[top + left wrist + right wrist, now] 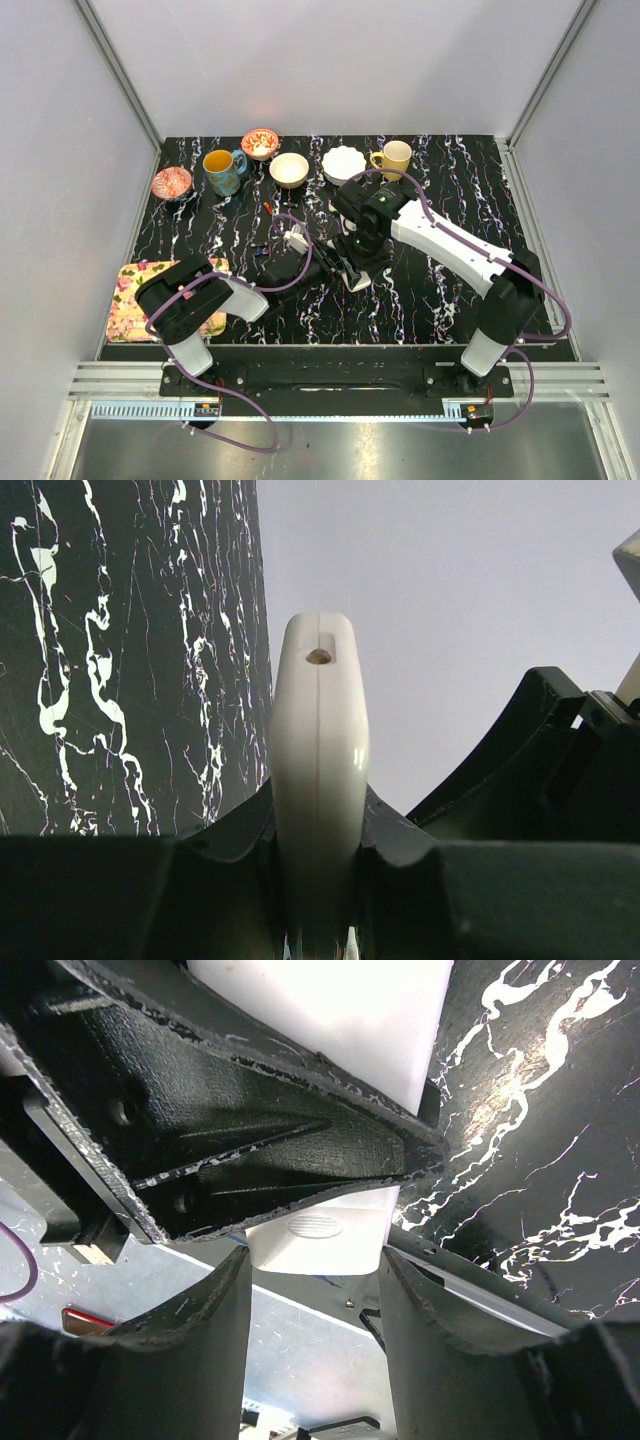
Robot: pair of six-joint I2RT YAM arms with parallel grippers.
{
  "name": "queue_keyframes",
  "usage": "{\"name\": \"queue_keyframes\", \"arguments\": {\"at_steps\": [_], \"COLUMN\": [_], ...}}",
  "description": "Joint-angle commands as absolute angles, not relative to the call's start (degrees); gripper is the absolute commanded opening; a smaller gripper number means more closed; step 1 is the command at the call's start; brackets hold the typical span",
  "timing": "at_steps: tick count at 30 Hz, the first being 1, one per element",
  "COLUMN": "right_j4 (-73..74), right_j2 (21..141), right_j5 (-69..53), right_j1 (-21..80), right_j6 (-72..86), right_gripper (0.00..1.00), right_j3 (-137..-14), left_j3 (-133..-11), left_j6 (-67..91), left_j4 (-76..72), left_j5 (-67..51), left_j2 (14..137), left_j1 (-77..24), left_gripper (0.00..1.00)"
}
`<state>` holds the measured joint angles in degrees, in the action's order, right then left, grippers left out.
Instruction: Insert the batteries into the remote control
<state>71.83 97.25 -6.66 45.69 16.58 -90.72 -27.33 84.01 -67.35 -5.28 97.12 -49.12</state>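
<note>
On my left wrist camera the left gripper is closed hard on the small flat white plastic remote control. The slab stands edge-on between the two black fingers, one pressed against each broad face, and its rounded end sticks out well past the tips. I can see a small round hole in that end. The black table with white marble veining fills the left side of this view, so the slab is lifted clear of it.

On my right wrist camera the right gripper stands about half open, with the other end of the remote control sitting in the gap. That end carries a ridged oval thumb mark. It fills the space from one finger to the other, and both appear to bear on its narrow edges. The black body of the left gripper crosses this view at a slant and hides the middle of the slab. More of the white body shows beyond it at the top.

From overhead, I see both arms meeting above the middle of the table. The grippers there are too crowded together for me to tell them apart.
</note>
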Motion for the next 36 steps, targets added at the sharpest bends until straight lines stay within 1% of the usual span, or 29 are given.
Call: {"name": "queue_keyframes", "arguments": {"at_steps": [1,11,19,20,27,36], "right_j4": [64.78,65.13,65.39,65.56,66.27,67.5], "right_j2": [95.89,95.54,95.89,95.89,96.15,96.94], "right_j5": [-3.52,-3.16,-3.08,-3.16,-4.04,-3.96], "right_j1": [44.12,44.12,44.12,44.03,44.12,44.12], "right_j6": [16.79,16.79,16.79,16.61,16.35,16.08], "right_gripper": [0.12,0.22,0.27,0.3,0.37,0.43], "right_j3": [-90.7,-89.56,-89.65,-89.65,-89.47,-89.65], "left_j3": [-29.27,-29.62,-29.01,-28.92,-28.74,-28.74], "left_j6": [86.57,88.42,88.94,88.95,89.38,91.23], "left_j4": [-95.54,-95.54,-95.45,-95.54,-95.45,-95.45], "left_j5": [-8.88,-7.65,-6.68,-6.68,-6.15,-4.84], "left_j2": [93.34,94.57,94.92,95.1,95.45,96.59], "left_j1": [-51.33,-50.98,-50.71,-50.63,-50.36,-50.27], "left_gripper": [0.0,0.0,0.0,0.0,0.0,0.0]}}
